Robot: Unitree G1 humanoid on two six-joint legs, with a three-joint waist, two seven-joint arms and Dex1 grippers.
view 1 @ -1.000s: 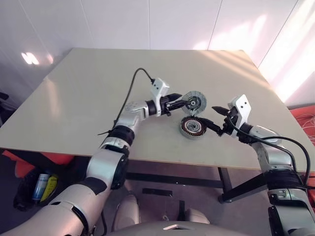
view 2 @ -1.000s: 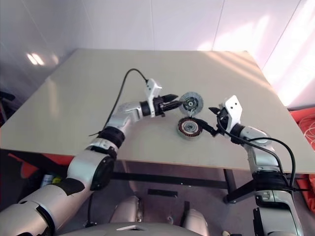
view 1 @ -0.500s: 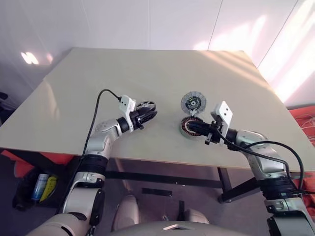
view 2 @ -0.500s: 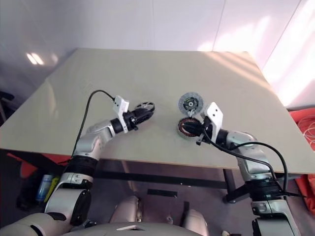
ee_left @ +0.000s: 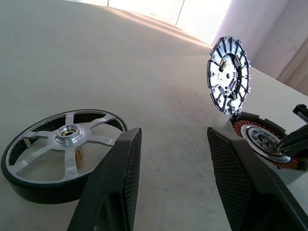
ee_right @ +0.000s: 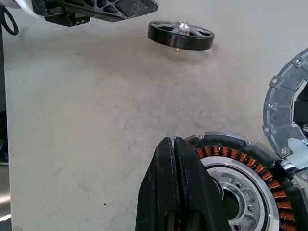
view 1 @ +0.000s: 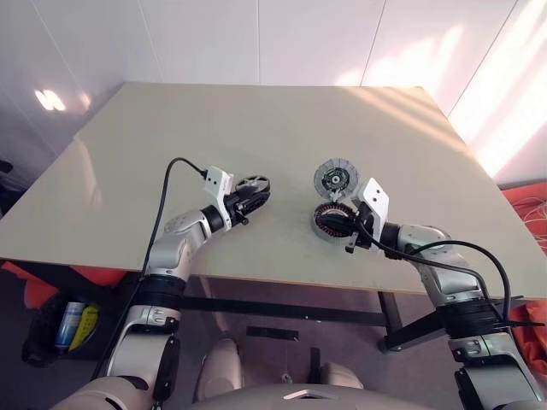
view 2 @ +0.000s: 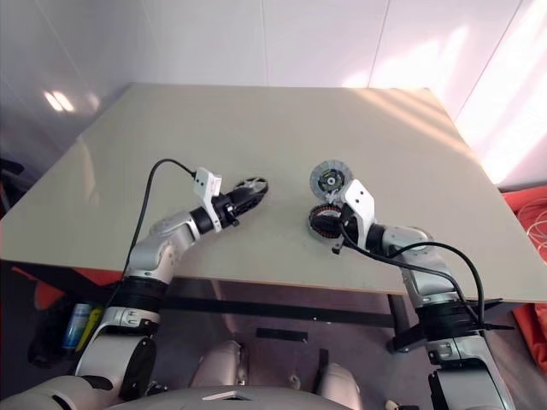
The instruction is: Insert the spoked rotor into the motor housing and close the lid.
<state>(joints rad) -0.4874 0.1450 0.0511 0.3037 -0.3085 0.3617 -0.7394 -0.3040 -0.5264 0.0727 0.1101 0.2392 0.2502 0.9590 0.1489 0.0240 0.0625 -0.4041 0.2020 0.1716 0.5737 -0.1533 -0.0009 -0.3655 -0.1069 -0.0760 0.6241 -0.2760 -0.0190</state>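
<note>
The spoked rotor point(view 1: 253, 183) lies on the table with its silver spokes and hub up. My left gripper point(ee_left: 173, 132) is open and empty, its fingertips just beside the rotor point(ee_left: 62, 144), which is outside the jaws. The motor housing point(ee_right: 250, 173), with coppery windings showing, sits on the table right of centre point(view 1: 325, 215). The lid point(view 1: 336, 178) stands up on edge at the housing's far side, its segmented face showing point(ee_left: 228, 74). My right gripper point(ee_right: 172, 142) is shut with nothing in it, its tips over the housing's near rim.
The beige table point(view 1: 171, 137) has bare room on the left and at the back. Its front edge runs close under both arms. A black cable point(view 1: 175, 166) loops up from my left wrist.
My left gripper drew back from the lid to the left and now rests beside the rotor. My right gripper shut and moved left onto the housing's rim. The lid stayed upright.
</note>
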